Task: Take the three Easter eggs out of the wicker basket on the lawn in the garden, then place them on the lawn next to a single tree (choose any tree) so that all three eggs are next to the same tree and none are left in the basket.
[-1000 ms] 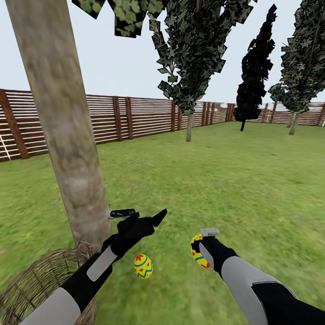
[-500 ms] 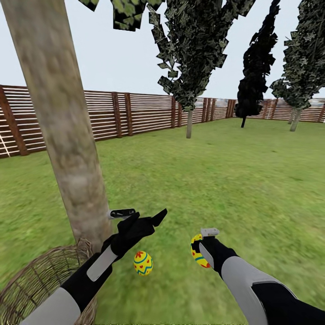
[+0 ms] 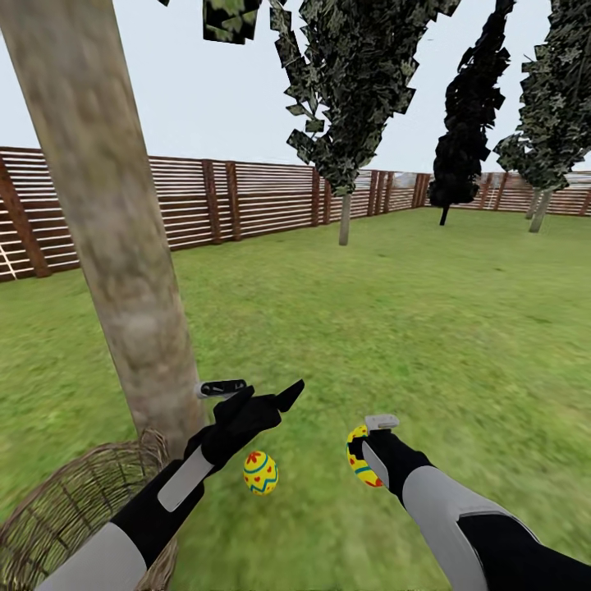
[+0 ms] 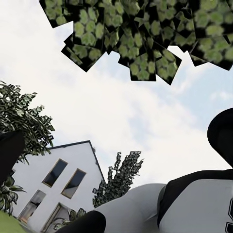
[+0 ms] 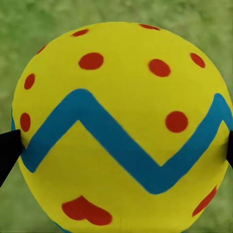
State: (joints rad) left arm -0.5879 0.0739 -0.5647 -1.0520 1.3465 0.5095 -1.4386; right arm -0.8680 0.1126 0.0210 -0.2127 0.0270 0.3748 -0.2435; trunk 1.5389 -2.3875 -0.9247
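We see our right gripper (image 3: 367,447) clamped on a yellow egg (image 5: 121,126). Our left gripper (image 3: 250,392) has its fingers spread apart, holding nothing. A second egg (image 3: 260,473) lies on the lawn (image 3: 394,328) near the thick tree (image 3: 115,246), with the wicker basket (image 3: 66,509) at near left.

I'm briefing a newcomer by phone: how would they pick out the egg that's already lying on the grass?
Start at the thick pale trunk of the tree on the left, with the wicker basket at its foot. Just right of the basket, on the lawn below the left tool, lies the egg. Unlike the dotted egg gripped in the right tool, it lies free and has a red flower on top.
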